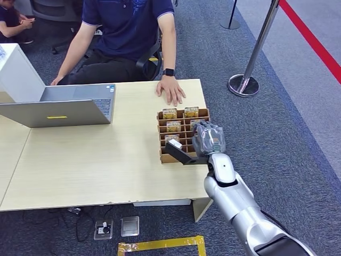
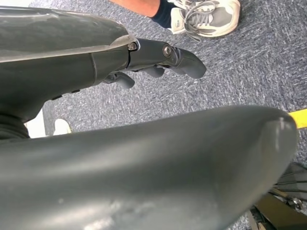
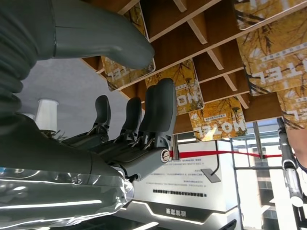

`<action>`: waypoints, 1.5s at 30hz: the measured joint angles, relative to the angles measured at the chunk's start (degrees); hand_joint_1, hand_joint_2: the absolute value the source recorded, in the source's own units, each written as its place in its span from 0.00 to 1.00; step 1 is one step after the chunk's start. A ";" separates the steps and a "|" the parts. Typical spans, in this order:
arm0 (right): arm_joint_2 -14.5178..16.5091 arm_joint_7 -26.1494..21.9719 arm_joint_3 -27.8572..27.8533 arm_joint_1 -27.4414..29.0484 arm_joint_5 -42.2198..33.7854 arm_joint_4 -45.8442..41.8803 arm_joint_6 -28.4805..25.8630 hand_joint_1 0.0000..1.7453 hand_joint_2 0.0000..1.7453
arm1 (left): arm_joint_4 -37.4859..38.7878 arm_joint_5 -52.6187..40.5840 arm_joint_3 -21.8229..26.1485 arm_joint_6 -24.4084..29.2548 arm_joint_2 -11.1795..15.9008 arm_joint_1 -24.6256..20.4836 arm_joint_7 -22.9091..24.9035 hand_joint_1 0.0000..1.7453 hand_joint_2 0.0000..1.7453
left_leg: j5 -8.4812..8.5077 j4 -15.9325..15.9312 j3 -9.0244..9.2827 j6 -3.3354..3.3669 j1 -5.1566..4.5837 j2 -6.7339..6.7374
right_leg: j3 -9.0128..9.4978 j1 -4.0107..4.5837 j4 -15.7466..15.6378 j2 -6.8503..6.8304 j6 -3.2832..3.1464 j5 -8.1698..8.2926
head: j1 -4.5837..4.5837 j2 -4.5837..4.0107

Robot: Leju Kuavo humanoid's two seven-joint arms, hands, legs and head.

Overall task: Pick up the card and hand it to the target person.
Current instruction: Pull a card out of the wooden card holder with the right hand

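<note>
Cardboard rack (image 1: 203,113) holds the cards upright; the nearest card (image 1: 172,140) stands just left of the right hand (image 1: 208,140), whose spread fingers (image 3: 159,108) grip nothing.

Reception or front-desk area in office-type building, hotel check-in mock-up likely. Light wooden desk (image 1: 100,160) set on grey carpet (image 1: 265,106). Open laptop (image 1: 60,106) placed at far left of tabletop; person (image 1: 128,32) seated behind far edge. Slotted wooden card rack (image 1: 183,136) kept near right edge, filled with yellow cards (image 3: 217,122) printed "HOTEL". Queue stanchion (image 1: 251,58) with red belt (image 1: 309,37) stood on carpet to right. Yellow tape marking (image 1: 161,245) laid on floor before desk.
</note>
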 joint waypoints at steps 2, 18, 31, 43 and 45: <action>-0.08 0.09 -0.05 -0.03 0.01 0.29 -0.02 0.48 1.00 | 0.00 -0.02 0.00 -0.03 0.00 0.00 -0.03 0.00 0.00 | 0.00 0.00 0.00 0.00 0.00 0.00 | 0.00 0.00 0.00 0.00 0.00 0.00 | -0.02 0.00; -0.29 0.26 -0.85 -0.04 1.04 1.37 -0.68 0.51 1.00 | 0.00 -0.82 -0.04 0.05 0.00 0.00 -0.73 0.00 0.00 | 0.00 0.00 0.00 0.00 0.00 0.00 | 0.00 0.00 0.00 0.00 0.00 0.00 | -0.02 0.00; -0.29 0.78 -1.56 -0.02 2.15 1.44 -0.67 0.49 1.00 | 0.00 -0.92 -0.04 0.08 0.00 0.00 -0.91 0.00 0.00 | 0.00 0.00 0.00 0.00 0.00 0.00 | -0.01 0.00 0.00 0.00 0.00 0.00 | 0.00 0.00; -0.30 0.83 -2.32 -0.43 2.46 3.15 -0.86 0.59 1.00 | 0.00 -1.01 -0.02 0.55 0.00 -0.01 -1.19 0.00 0.00 | 0.00 0.00 0.00 0.00 0.00 0.00 | -0.01 0.00 0.00 0.00 0.00 0.00 | 0.01 0.00; -0.32 0.74 -2.40 -0.54 2.82 3.44 -1.20 0.60 1.00 | 0.00 -1.01 -0.01 0.56 0.00 -0.02 -1.16 0.00 0.00 | 0.00 0.00 0.01 0.00 0.00 0.01 | -0.01 0.00 0.00 0.01 0.00 0.00 | 0.02 0.00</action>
